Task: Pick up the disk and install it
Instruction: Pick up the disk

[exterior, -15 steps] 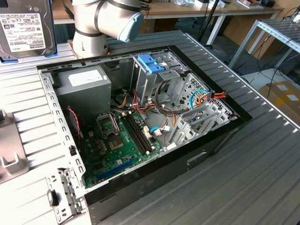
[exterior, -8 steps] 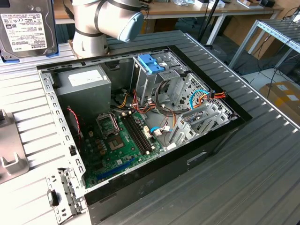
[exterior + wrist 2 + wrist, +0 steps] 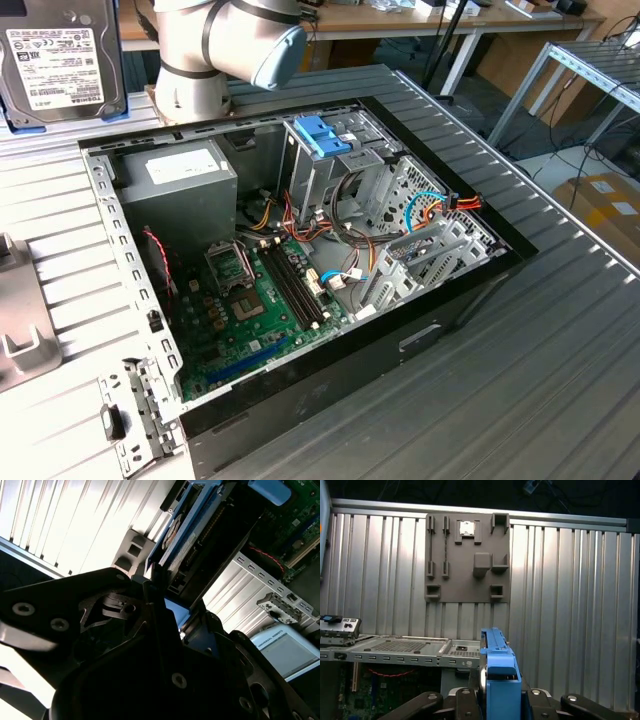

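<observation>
The exterior view's upper-left corner is cutting off the dark metal, white-labelled disk (image 3: 62,60), and its top edge is cropping the pale grey robot arm (image 3: 225,45). In the first wrist view, the black gripper (image 3: 500,706) is clasping and hiding the disk's near end.

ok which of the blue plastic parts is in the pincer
The blue side rail of the disk, clamped in the pincer; the blue latch sits on the cage.
</observation>
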